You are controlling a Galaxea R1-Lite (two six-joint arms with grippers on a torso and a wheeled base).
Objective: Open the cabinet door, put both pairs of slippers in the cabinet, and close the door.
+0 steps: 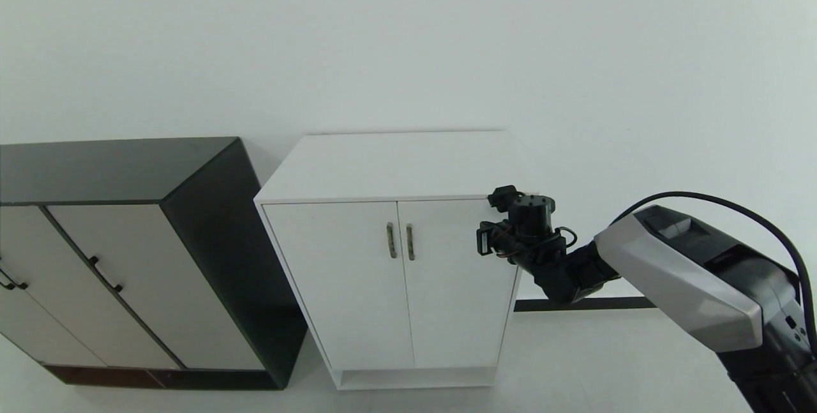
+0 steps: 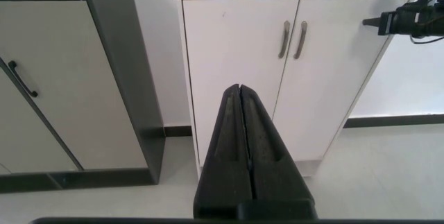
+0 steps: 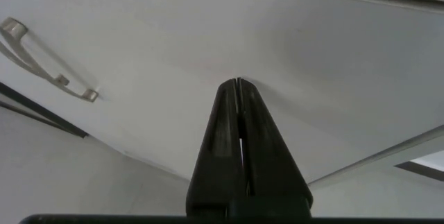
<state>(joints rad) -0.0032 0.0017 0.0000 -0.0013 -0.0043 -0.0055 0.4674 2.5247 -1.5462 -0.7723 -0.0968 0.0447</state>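
My right hand (image 3: 238,84), fingers pressed together, hovered close to the shut right door (image 1: 459,298) of the white cabinet (image 1: 389,167), off from its handle (image 1: 410,242); my left hand (image 2: 240,89), also pressed together, hung well back.

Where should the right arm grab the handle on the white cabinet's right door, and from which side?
Grip the right door handle at its middle, coming straight from the front with fingers opened across its width. It is a slim vertical bar standing off the door beside the centre seam.
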